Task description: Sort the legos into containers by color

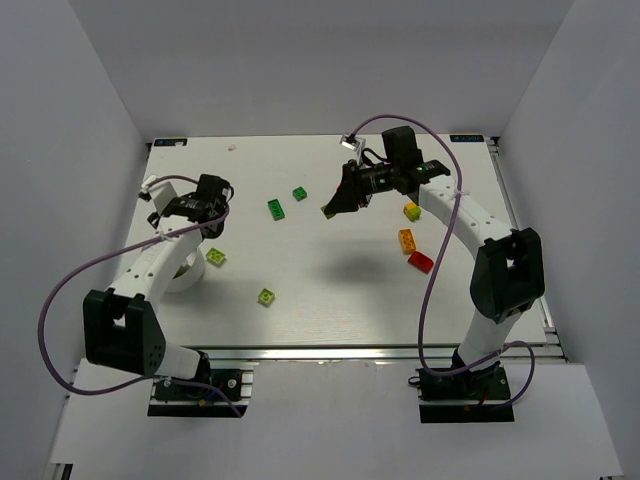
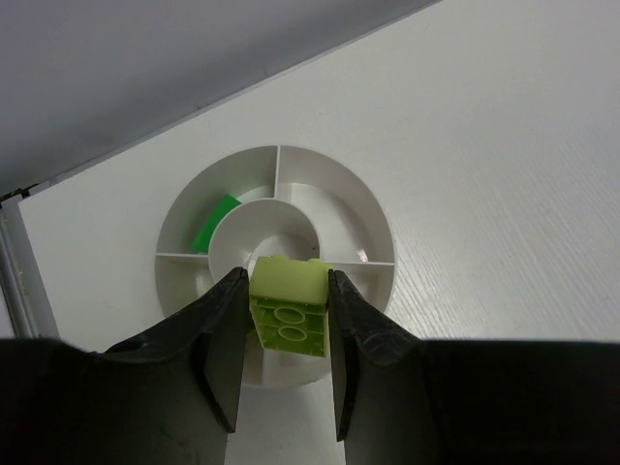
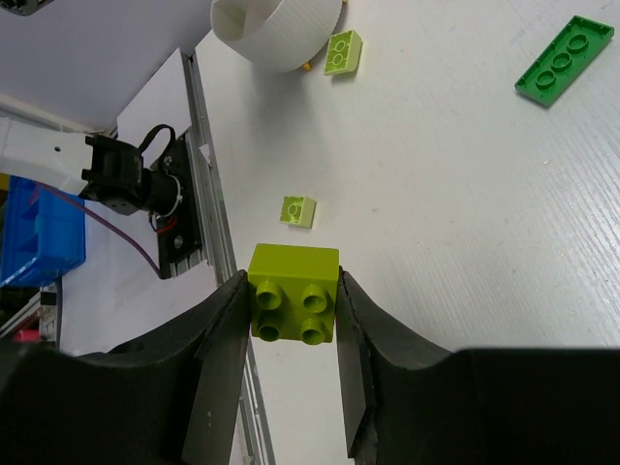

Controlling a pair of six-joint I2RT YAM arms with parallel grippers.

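White desk [image 1: 330,300], grey walls around. Left tool [image 2: 286,295] clamped on a lime brick [image 2: 291,320], over the divided white dish [image 2: 373,218] near the desk's left edge. Green piece [image 2: 215,225] lies in an outer compartment. Right tool [image 3: 291,295] clamped on a second lime brick [image 3: 294,305], raised off the desk. Red brick [image 1: 420,262] loose near the right edge.

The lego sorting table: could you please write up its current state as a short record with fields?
left gripper: shut on lime brick A, over the white dish
right gripper: shut on lime brick B, above the table
dish contents: green piece in one outer compartment
loose lime: lime brick C beside the dish, lime brick D
loose dark green: green plate, small green brick
loose by right arm: yellow brick, orange brick, red brick
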